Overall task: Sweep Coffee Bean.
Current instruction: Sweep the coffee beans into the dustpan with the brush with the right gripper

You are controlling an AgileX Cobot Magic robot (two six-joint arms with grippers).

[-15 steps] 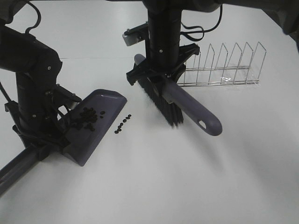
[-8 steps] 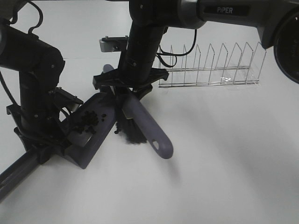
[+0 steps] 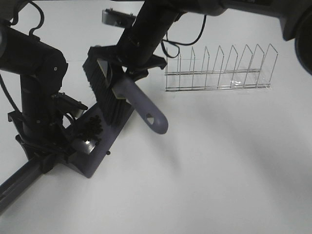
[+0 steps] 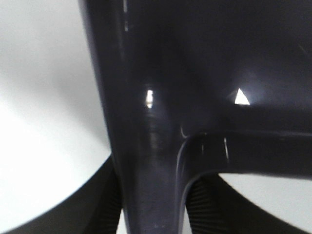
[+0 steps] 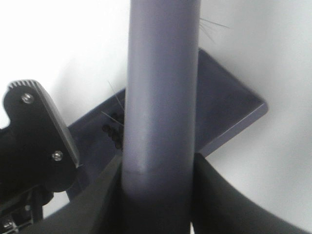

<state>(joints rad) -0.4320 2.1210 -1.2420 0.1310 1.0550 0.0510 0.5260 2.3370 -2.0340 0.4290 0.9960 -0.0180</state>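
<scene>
Table: white, everything rests on it.
Wire rack: at the far side, well apart from the brush.
Dustpan: purple, lip on the table, handle clamped in the left gripper.
Brush: tilted, bristles over the dustpan's mouth, handle clenched in the right gripper.
Coffee bean: cluster inside the dustpan, beside the bristles.
Stray bean: on the table, just off the lip.

Tiny dark coffee beans heaped inside purple dustpan
</scene>
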